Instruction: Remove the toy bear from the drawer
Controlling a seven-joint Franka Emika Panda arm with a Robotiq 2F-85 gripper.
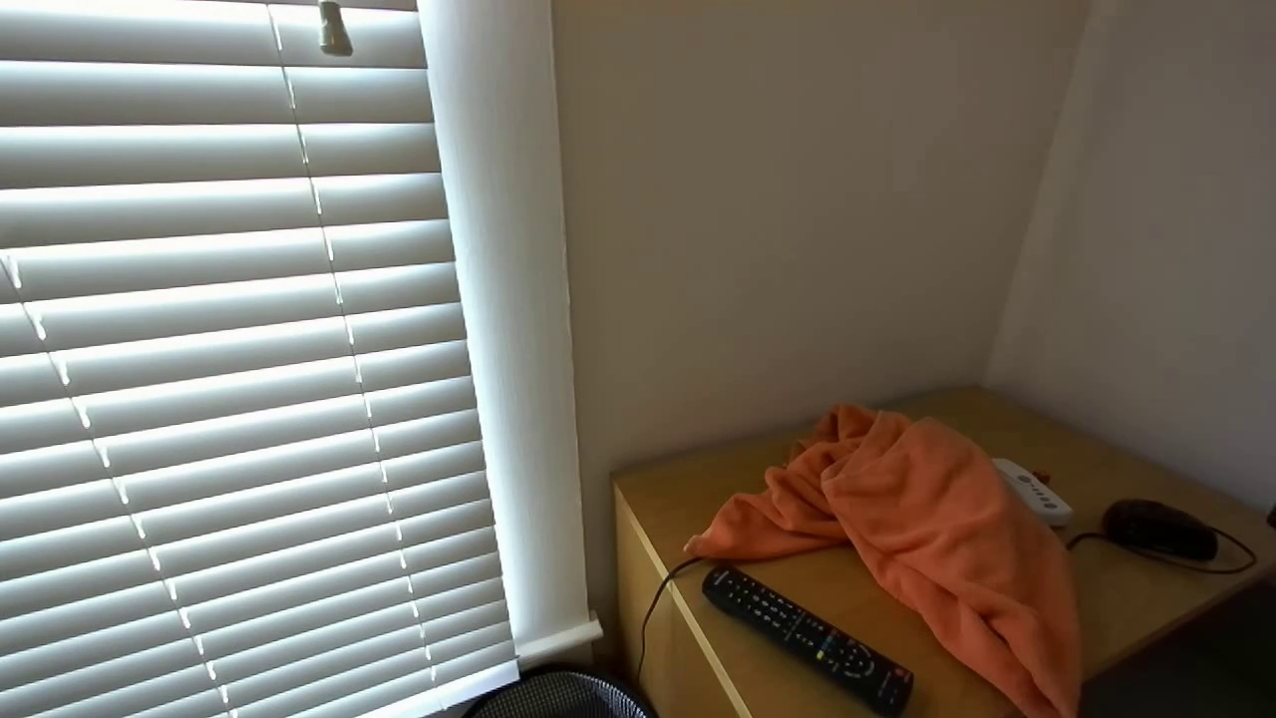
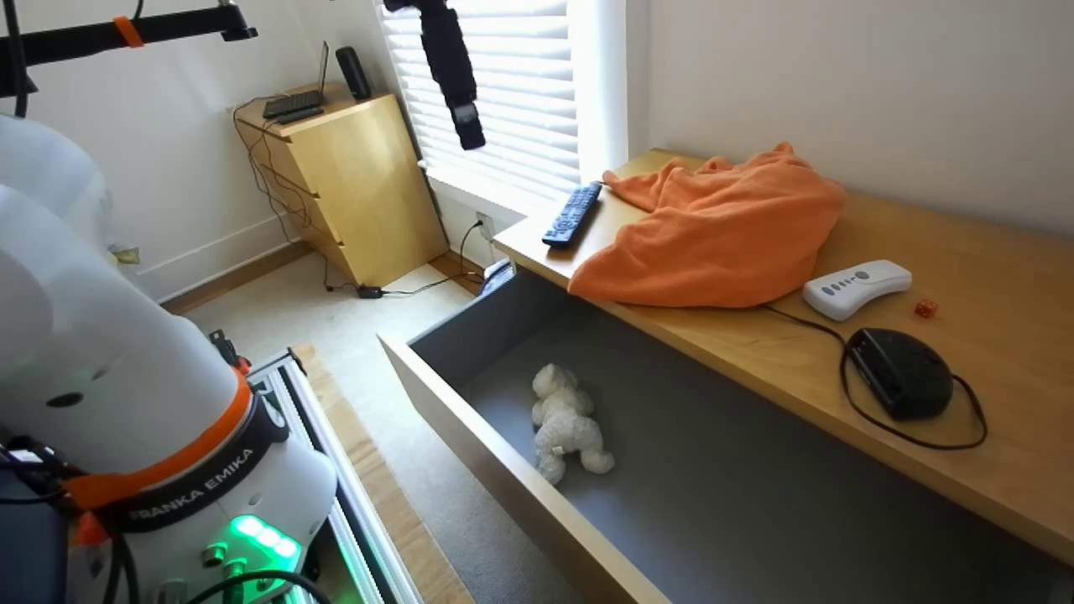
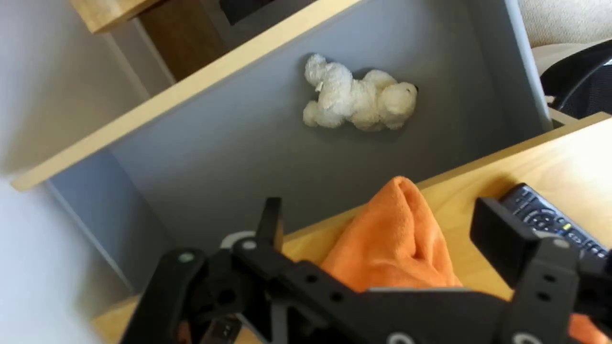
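Note:
The toy bear [image 2: 566,424] is small, white and fluffy. It lies on the grey floor of the open drawer [image 2: 474,440], near the drawer front. In the wrist view the bear [image 3: 351,98] lies beyond my fingertips, with its head to the right, inside the drawer [image 3: 191,86]. My gripper [image 3: 387,229] is open, with its fingers wide apart and nothing between them. It is above the dresser top and apart from the bear. A dark part that looks like my gripper [image 2: 468,134] hangs at the top of an exterior view. Bear and gripper are out of view in an exterior view.
An orange cloth [image 2: 713,235] lies on the dresser top [image 2: 1007,352], beside a black remote [image 2: 573,214]. A white controller [image 2: 857,288], a small red die [image 2: 926,309] and a black corded device [image 2: 902,373] are also there. The drawer walls rise around the bear.

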